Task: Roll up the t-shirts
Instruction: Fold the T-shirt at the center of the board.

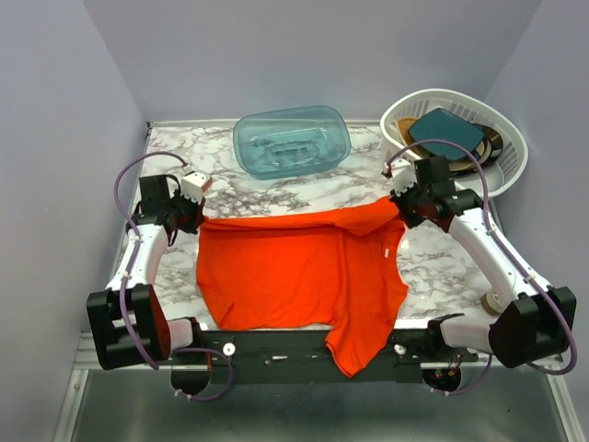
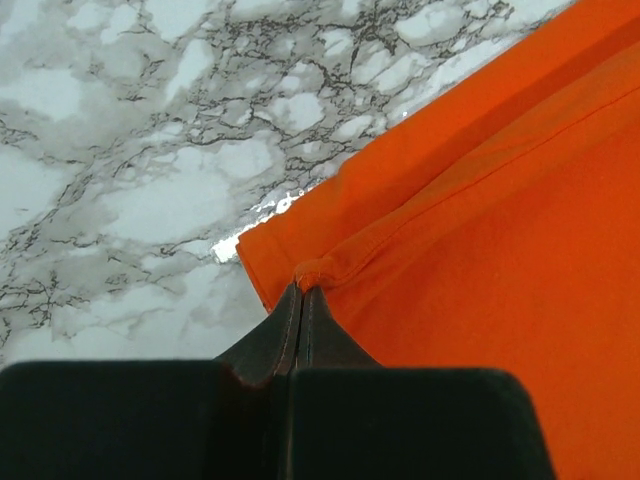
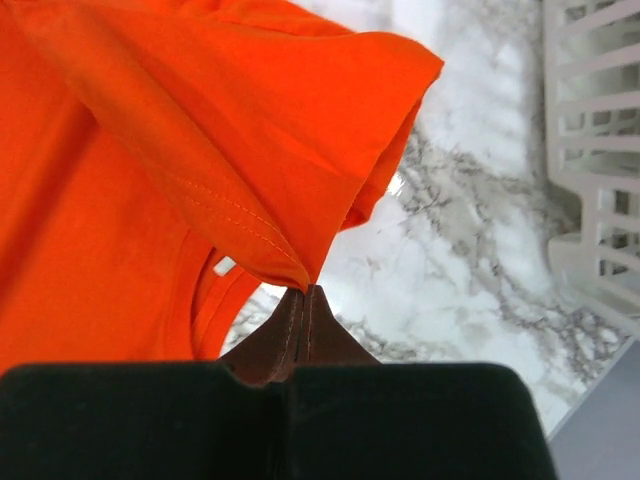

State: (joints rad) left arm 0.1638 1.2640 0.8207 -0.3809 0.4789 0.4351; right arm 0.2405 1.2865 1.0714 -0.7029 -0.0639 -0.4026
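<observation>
The left pincer and right pincer each clamp one far corner of the t-shirt, its held edge running crosswise between them

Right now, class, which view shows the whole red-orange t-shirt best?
The top external view: it alone shows the whole t-shirt, spread out between both arms. The left wrist view shows only a hemmed corner pinched by the left gripper. The right wrist view shows only a folded edge pinched by the right gripper.
</observation>
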